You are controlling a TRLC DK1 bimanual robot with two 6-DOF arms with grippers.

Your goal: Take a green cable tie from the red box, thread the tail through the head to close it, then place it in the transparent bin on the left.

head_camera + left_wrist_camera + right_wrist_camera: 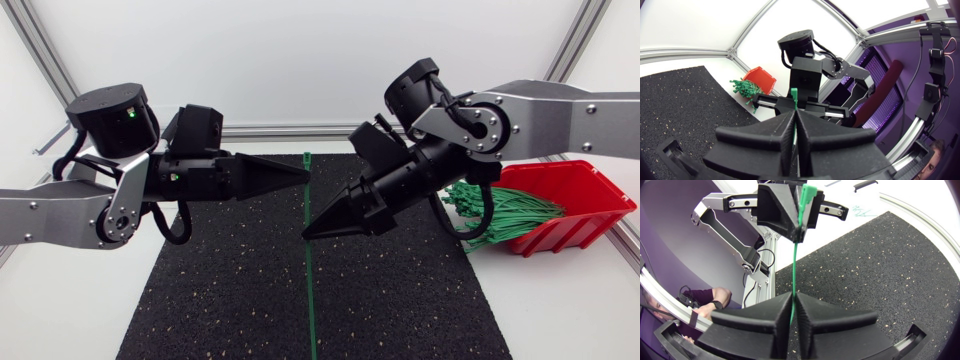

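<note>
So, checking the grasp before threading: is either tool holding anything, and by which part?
Both hold one green cable tie: the left tool pinches it just below the head, the right tool grips the strap further along.

One green cable tie point(309, 290) is stretched out straight and unthreaded, not closed into a loop. Its square head point(307, 160) pokes out just past the fingertips of the left hand point(305, 176), which pinches the strap right below the head. The right hand point(306, 233) pinches the same strap farther along. The long thin tail runs on past that hand.

The red box point(575, 190) stands on the right side of the desk point(560, 300), open. A thick bundle of green cable ties point(500, 215) spills out over its open front.
</note>
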